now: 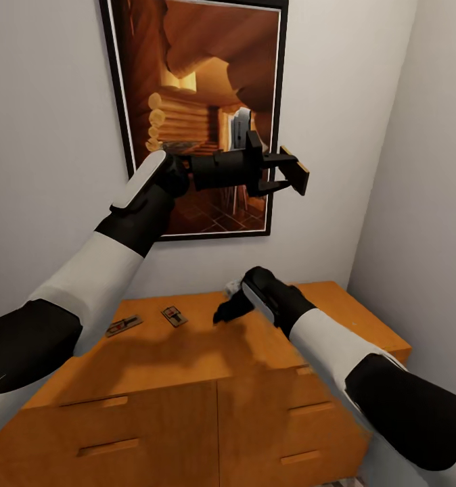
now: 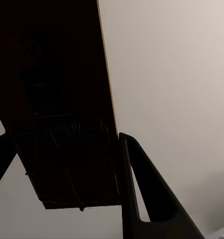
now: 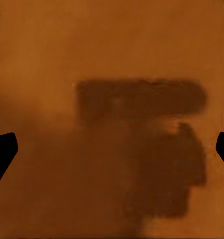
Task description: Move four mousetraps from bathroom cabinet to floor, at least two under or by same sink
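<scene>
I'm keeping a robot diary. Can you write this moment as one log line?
left gripper: holds mousetrap raised | right gripper: open over cabinet | two mousetraps on cabinet

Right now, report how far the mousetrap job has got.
Done: nothing visibly on the floor yet. In hand: the left gripper is raised in front of the framed picture, its fingers shut on one mousetrap. Two more mousetraps lie on the cabinet top. The right gripper hovers open just above that top, holding nothing. Left: a fourth trap I can't see, and all floor placements by the sink.
</scene>
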Controlling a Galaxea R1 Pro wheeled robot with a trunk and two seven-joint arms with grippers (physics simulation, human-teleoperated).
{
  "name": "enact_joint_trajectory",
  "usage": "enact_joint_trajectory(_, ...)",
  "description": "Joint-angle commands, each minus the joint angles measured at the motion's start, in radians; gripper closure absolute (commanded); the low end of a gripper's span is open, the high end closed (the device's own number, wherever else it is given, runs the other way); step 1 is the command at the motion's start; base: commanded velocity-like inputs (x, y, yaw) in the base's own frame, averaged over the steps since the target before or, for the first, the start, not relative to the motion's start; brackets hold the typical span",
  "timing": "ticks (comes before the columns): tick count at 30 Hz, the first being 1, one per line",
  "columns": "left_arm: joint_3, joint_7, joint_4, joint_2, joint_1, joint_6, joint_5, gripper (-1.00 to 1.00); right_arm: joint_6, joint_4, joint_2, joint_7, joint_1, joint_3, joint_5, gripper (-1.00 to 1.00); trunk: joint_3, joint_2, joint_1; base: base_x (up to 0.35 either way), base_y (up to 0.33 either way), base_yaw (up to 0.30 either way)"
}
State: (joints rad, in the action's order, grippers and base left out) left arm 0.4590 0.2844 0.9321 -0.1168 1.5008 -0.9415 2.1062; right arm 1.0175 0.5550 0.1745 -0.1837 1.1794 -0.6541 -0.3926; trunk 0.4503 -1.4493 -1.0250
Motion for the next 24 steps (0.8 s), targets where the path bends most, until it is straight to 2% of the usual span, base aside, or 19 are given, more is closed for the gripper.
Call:
enact_joint_trajectory(1,0.000,0.007,0.000,0.000,0.001,-0.001,0.008,1.00,0.003,-0.024,0.000,-0.009,0.020,-0.002,-0.003,-1.00,0.001,-0.001,0.000,0.000,0.000,0.000)
enact_joint_trajectory(4,0.001,0.007,-0.001,0.000,0.001,0.002,0.008,1.00,0.003,-0.117,0.000,-0.008,0.099,-0.002,-0.032,-1.00,0.001,-0.001,0.000,0.000,0.000,0.000)
enact_joint_trajectory(6,0.001,0.007,-0.003,-0.001,0.001,0.003,0.008,1.00,0.003,-0.145,0.000,-0.008,0.133,-0.002,-0.039,-1.00,0.001,-0.001,0.000,0.000,0.000,0.000)
enact_joint_trajectory(14,0.000,0.007,-0.002,0.000,0.001,0.004,0.008,1.00,0.003,-0.173,0.000,-0.010,0.239,-0.002,-0.058,-1.00,0.001,-0.001,0.000,0.000,0.000,0.000)
enact_joint_trajectory(17,0.000,0.006,-0.001,0.000,0.001,0.004,0.008,1.00,0.003,-0.174,0.000,-0.012,0.250,-0.002,-0.098,-1.00,0.001,-0.001,0.000,0.044,0.067,0.000)
enact_joint_trajectory(19,0.000,0.006,-0.002,0.000,0.001,0.004,0.008,1.00,0.003,-0.173,0.000,-0.013,0.255,-0.001,-0.168,-1.00,0.001,-0.001,0.000,0.107,0.176,0.000)
enact_joint_trajectory(21,0.000,0.006,-0.001,0.000,0.001,0.004,0.008,1.00,0.003,-0.171,0.000,-0.014,0.256,-0.003,-0.214,-1.00,0.001,-0.001,0.000,0.130,0.217,0.000)
enact_joint_trajectory(24,0.000,0.005,-0.001,0.000,0.001,0.003,0.008,1.00,0.002,-0.171,0.000,-0.014,0.257,-0.013,-0.245,-1.00,0.001,-0.001,0.000,0.142,0.242,0.000)
